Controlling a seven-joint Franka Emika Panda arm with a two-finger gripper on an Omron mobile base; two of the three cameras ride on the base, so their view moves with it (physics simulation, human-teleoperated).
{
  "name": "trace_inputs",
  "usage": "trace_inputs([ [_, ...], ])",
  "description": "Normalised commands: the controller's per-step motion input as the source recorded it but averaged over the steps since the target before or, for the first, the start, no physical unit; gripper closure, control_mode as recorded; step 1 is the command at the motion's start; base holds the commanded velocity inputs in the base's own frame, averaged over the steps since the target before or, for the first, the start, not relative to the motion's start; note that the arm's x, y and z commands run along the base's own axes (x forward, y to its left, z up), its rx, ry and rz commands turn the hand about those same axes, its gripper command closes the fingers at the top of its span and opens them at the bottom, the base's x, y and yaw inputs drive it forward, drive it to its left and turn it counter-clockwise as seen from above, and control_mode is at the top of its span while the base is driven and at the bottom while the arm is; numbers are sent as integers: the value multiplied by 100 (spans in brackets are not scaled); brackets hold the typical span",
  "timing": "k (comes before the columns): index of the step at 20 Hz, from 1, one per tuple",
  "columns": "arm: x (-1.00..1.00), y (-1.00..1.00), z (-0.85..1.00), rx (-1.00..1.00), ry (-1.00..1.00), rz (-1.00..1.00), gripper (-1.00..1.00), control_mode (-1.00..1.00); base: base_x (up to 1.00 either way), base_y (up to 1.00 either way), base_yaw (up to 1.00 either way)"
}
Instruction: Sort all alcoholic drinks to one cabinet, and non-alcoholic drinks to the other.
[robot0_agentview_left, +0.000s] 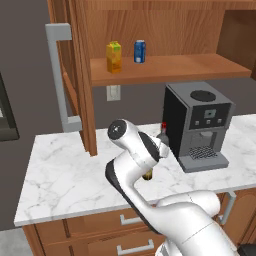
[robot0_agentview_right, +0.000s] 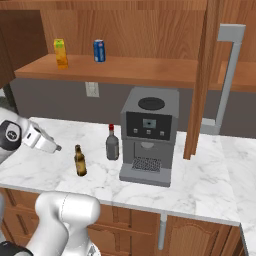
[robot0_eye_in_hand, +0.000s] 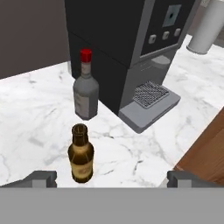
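On the marble counter (robot0_agentview_right: 210, 185) stand a slim brown beer bottle (robot0_agentview_right: 80, 161) (robot0_eye_in_hand: 81, 154) with a yellow label and a squat grey bottle (robot0_agentview_right: 112, 143) (robot0_eye_in_hand: 85, 92) with a red cap. My gripper (robot0_agentview_right: 52, 146) (robot0_eye_in_hand: 112, 179) hangs open just left of the beer bottle and above the counter, holding nothing. The beer bottle stands between and just ahead of the fingertips (robot0_eye_in_hand: 41, 179) in the hand view. My arm hides most of the beer bottle (robot0_agentview_left: 147, 175) in the left base view. The yellow-orange juice carton (robot0_agentview_left: 114, 57) (robot0_agentview_right: 61, 53) and the blue can (robot0_agentview_left: 139, 51) (robot0_agentview_right: 99, 50) stand on the open cabinet's shelf (robot0_agentview_left: 190, 67).
A black and grey coffee machine (robot0_agentview_left: 197, 125) (robot0_agentview_right: 149, 135) stands right beside the grey bottle. An open wooden cabinet door (robot0_agentview_left: 80, 75) with a grey handle (robot0_agentview_left: 62, 75) hangs over the counter's left part; another door (robot0_agentview_right: 202, 85) hangs right of the machine.
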Motion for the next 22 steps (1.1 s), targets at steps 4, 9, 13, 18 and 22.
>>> trace_inputs([
  [4,13,8,-26,0,0,-8,-100,-100,0,0,0],
  [9,19,10,-20,-1,-3,-9,-100,-100,0,0,0],
  [13,17,9,-11,-1,-6,-11,-100,-100,0,0,0],
  [18,5,5,-5,-1,-10,-11,-100,-100,0,0,0],
  [22,10,1,-3,0,-9,-11,-100,-100,0,0,0],
])
